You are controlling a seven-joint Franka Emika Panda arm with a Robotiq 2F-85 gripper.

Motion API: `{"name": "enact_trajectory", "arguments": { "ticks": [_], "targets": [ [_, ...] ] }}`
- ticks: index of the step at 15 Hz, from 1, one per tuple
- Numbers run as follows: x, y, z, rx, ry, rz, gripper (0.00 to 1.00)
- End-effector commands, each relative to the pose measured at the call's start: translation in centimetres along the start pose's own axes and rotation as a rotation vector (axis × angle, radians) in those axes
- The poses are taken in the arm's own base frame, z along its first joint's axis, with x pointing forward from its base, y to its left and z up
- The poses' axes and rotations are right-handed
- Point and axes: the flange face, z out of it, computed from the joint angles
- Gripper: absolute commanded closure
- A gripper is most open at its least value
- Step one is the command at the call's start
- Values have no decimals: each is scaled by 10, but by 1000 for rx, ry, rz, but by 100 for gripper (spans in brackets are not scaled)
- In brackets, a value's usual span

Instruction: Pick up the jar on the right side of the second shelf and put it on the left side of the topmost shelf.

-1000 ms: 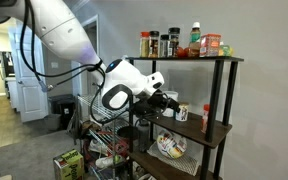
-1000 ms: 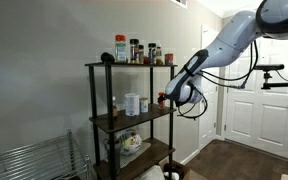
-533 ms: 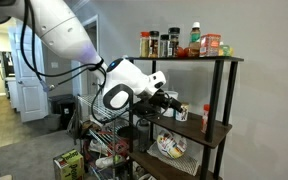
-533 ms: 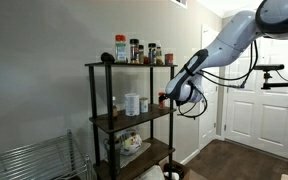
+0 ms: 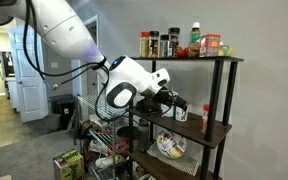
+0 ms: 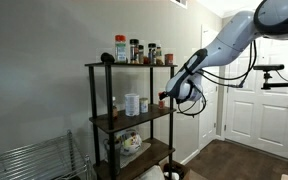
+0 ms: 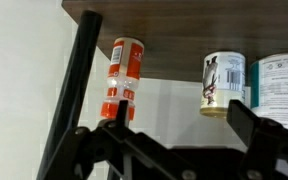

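Grey-walled room with white panelled doors and a black metal-framed shelf unit of dark brown boards, seen in both exterior views. The jar (image 5: 206, 115) stood upright at the far end of the second shelf (image 5: 212, 129), near the arm and untouched. In an exterior view it showed only as a thin sliver (image 6: 112, 103) beside the frame. The wrist view was inverted, so the shelf board ran along the top and the jar (image 7: 124, 72) hung cap-down just beside a black post (image 7: 72, 90). Its red-and-white label carried print too fine to read. The claw (image 5: 176, 102) was over the second shelf, near the white can (image 5: 182, 113) and still short of the jar. Its jaws were parted and released, grasping nothing. In the wrist view the claw (image 7: 179, 145) appeared only as blurred dark shapes cut off by the lower edge. A pictured can (image 7: 222, 82) and a white container (image 7: 281, 88), cropped at the frame edge, bore illegible lettering. On the topmost shelf (image 5: 199, 58) stood dark-capped spice jars (image 5: 159, 43), a white red-capped bottle (image 5: 195, 37) and a reddish box (image 5: 213, 44), with no brand legible. A chrome wire rack (image 6: 29, 160) was partly cut off at the picture's corner.
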Motion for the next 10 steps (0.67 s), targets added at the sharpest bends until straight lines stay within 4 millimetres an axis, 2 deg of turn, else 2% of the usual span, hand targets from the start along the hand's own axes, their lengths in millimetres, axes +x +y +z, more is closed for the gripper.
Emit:
{"name": "enact_trajectory", "arguments": {
  "ticks": [1, 6, 10],
  "targets": [
    [18, -15, 22, 3, 42, 71, 0],
    [25, -34, 55, 8, 59, 156, 0],
    [27, -31, 74, -34, 75, 245, 0]
  ]
}}
